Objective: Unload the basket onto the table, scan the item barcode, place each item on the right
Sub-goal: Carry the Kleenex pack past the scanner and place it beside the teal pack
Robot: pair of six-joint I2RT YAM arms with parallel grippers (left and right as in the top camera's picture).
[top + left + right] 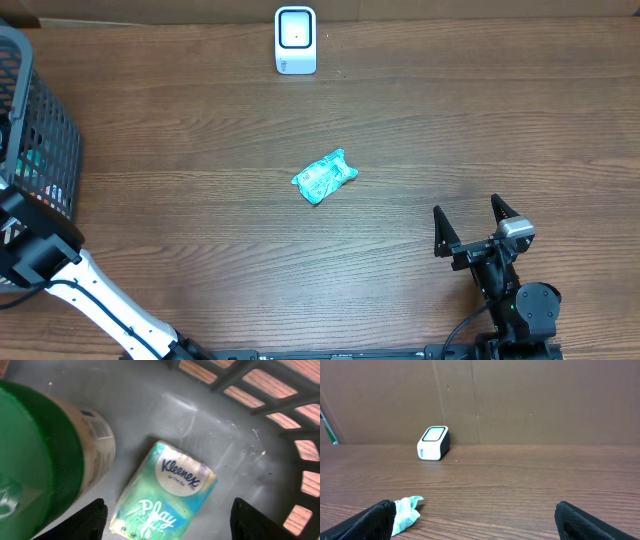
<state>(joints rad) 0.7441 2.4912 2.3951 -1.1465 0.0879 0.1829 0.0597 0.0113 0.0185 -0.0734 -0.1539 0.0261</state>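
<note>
A white barcode scanner stands at the table's far edge, also in the right wrist view. A crumpled teal packet lies mid-table, just left of my right gripper's left finger. My right gripper rests open and empty at the near right. My left arm reaches into the grey basket, where its gripper is hidden from overhead. In the left wrist view my left gripper is open, its fingers on either side of a Kleenex tissue pack on the basket floor, apart from it.
A tan canister with a green lid lies in the basket just left of the tissue pack. The basket's slotted wall rises on the far right. A brown cardboard backdrop stands behind the scanner.
</note>
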